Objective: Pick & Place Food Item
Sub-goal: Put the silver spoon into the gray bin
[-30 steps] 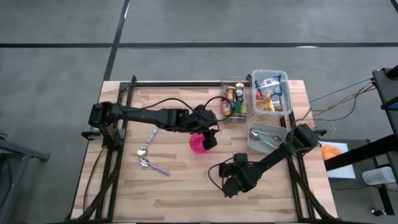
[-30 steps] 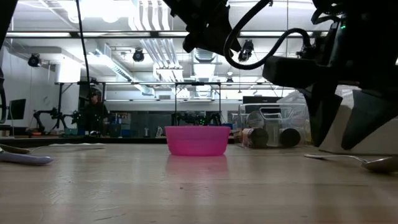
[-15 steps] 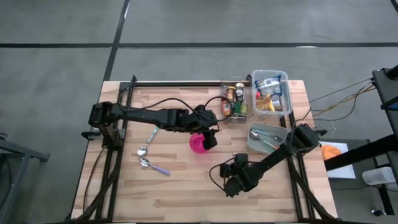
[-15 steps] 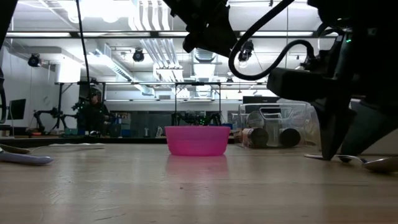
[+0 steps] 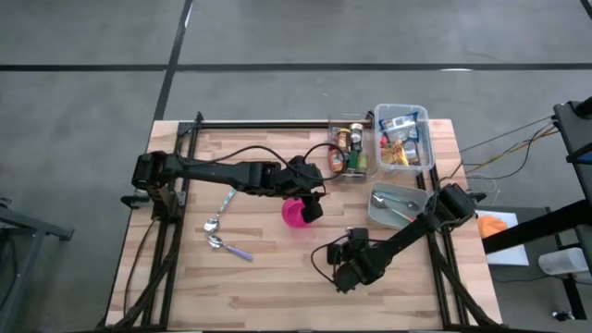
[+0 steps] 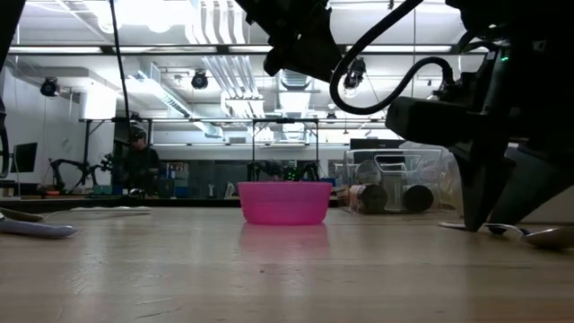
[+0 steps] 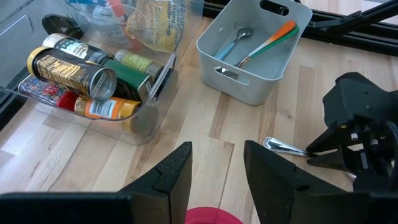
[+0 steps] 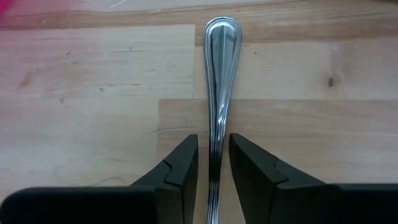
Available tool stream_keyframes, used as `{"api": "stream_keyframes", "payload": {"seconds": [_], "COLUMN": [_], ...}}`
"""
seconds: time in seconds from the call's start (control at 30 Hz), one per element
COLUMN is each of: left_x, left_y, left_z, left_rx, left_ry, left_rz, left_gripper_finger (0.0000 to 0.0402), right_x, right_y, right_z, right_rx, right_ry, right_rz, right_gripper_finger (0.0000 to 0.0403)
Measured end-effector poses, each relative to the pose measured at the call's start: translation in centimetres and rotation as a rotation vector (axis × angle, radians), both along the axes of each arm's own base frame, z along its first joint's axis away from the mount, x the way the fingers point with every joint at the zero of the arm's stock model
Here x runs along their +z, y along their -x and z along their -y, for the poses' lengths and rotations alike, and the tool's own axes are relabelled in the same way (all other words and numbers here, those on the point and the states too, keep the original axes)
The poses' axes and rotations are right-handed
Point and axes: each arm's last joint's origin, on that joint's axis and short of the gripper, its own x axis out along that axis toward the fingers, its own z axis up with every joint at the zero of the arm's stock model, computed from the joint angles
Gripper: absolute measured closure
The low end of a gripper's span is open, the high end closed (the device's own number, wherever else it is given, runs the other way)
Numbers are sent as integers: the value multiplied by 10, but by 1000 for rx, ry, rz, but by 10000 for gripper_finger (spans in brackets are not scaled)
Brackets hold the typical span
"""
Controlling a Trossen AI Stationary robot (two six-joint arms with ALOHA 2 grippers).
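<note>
Two arms active. Right gripper (image 8: 212, 177) down at table, fingers closing on shiny metal spoon handle (image 8: 219, 81). Left gripper (image 7: 216, 171) parted, empty, above round pink plastic bowl (image 6: 283, 203). Grasp step; lift next, probably toward bowl.

A robotics lab or workshop: the pale wooden butcher-block table (image 5: 268, 268) stands on a grey concrete floor (image 5: 92, 102) marked with dark lines. Beyond it, white ceiling strip lights (image 6: 220, 67), black metal equipment frames (image 6: 285, 144) and a distant standing person (image 6: 136, 161) fill the open hall.
</note>
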Motion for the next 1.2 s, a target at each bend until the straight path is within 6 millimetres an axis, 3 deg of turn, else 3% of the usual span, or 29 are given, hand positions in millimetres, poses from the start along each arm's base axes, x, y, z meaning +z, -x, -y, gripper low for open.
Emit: {"api": "stream_keyframes", "payload": {"seconds": [0.4, 1.2], "left_x": [0, 0], "left_y": [0, 0], "left_z": [0, 0], "left_rx": [0, 0], "left_ry": [0, 0], "left_rz": [0, 0], "left_gripper_finger": [255, 255], "right_x": [1, 3], "right_y": [-3, -3], "right_z": [2, 2], "right_rx": [79, 62], "right_ry": [-57, -59], "right_rz": [-76, -85], "right_gripper_finger": [314, 314]}}
